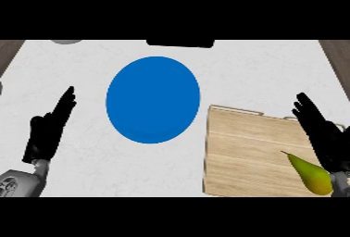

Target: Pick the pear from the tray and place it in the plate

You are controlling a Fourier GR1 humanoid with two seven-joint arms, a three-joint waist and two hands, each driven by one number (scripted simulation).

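The pear [311, 173] lies on the wooden tray [246, 152] near its right edge, long axis running from stem at 10 o'clock to fat end at 4 o'clock. The right hand [321, 134], fingers straight and holding nothing, is far nearer; the pear sits just beside its wrist, at about 7 o'clock. The left hand [49, 127] rests open. The blue plate [153, 99] lies at 10 o'clock from the pear.

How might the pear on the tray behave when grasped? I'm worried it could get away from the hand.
The pear lies on its side on the wooden tray, so a nudge would probably roll it. Its tapered, smooth-looking skin may slip toward the narrow stem end. It looks rigid. The right hand is open beside it.
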